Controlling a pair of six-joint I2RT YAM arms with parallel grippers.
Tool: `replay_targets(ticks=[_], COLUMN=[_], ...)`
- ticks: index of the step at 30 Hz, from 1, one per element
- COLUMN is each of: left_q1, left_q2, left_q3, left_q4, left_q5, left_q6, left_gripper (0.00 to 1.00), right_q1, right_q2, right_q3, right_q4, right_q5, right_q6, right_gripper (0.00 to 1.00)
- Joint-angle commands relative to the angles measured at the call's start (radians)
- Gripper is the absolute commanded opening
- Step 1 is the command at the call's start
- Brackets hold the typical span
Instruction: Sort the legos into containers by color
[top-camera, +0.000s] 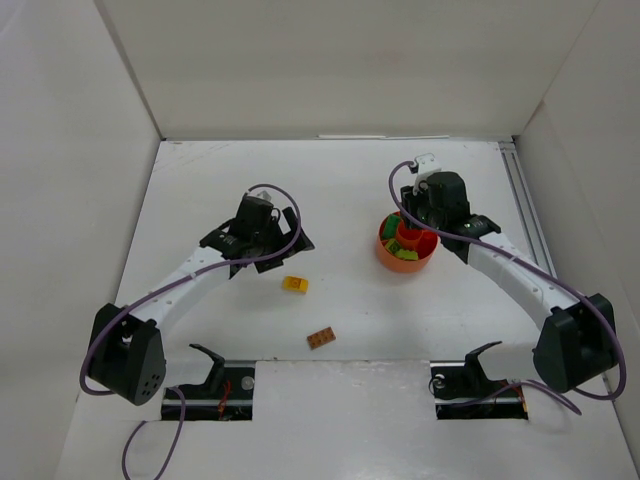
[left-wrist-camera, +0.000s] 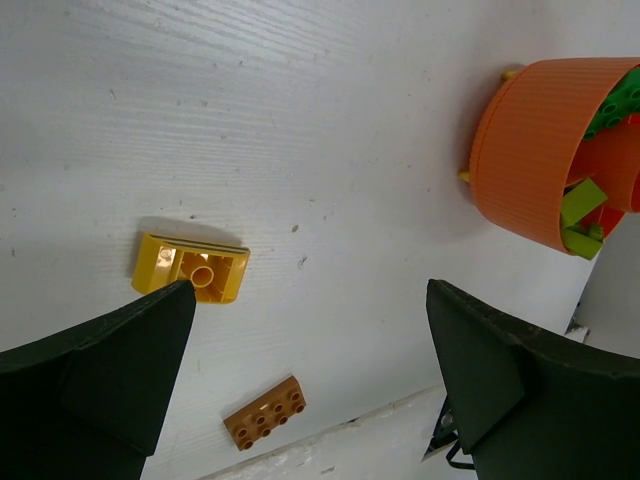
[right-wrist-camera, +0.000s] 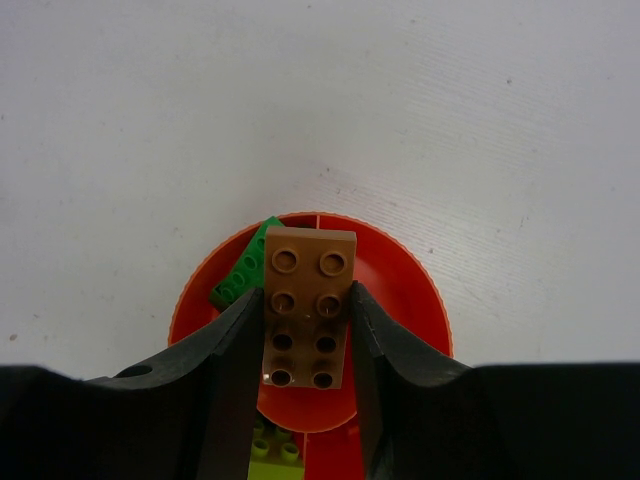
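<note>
Right wrist view: your right tool (right-wrist-camera: 307, 298) is clamped on a brown brick (right-wrist-camera: 308, 262), directly above the bowl (right-wrist-camera: 420, 290), which already holds green and lime bricks. Your left tool (left-wrist-camera: 310, 290) hangs open over the bench (left-wrist-camera: 300, 120), with a yellow brick (left-wrist-camera: 190, 268) beside one finger and an orange-brown brick (left-wrist-camera: 266, 412) between them. Sorting looks nearly done; these three remain

A brown brick (right-wrist-camera: 308, 312) is being clamped by the right gripper (right-wrist-camera: 308, 300) over the orange-red bowl (right-wrist-camera: 402, 288), a green brick (right-wrist-camera: 242, 273) being partly hidden beneath.
</note>
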Motion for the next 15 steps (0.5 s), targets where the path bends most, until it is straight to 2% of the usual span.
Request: replay_targets(ticks=[1, 6, 15], left_q1=[-0.002, -0.002, -0.002], left_q2=[-0.013, -0.003, -0.003], left_q3=[0.05, 0.059, 0.068], left_q4=[0.007, 0.007, 0.007], left_q5=[0.006, 0.006, 0.006], left_q6=[0.023, 0.032, 0.032], left_gripper=[1.0, 1.0, 1.0], right_q1=[0.009, 0.009, 0.009], right_q2=[-0.002, -0.002, 0.031], right_q3=[0.0, 0.0, 0.095], right_q4=[0.046, 0.046, 0.046], right_q5=[0.01, 0.01, 0.019], right_q6=[0.012, 0.003, -0.03], right_gripper=[0.2, 0.2, 0.2])
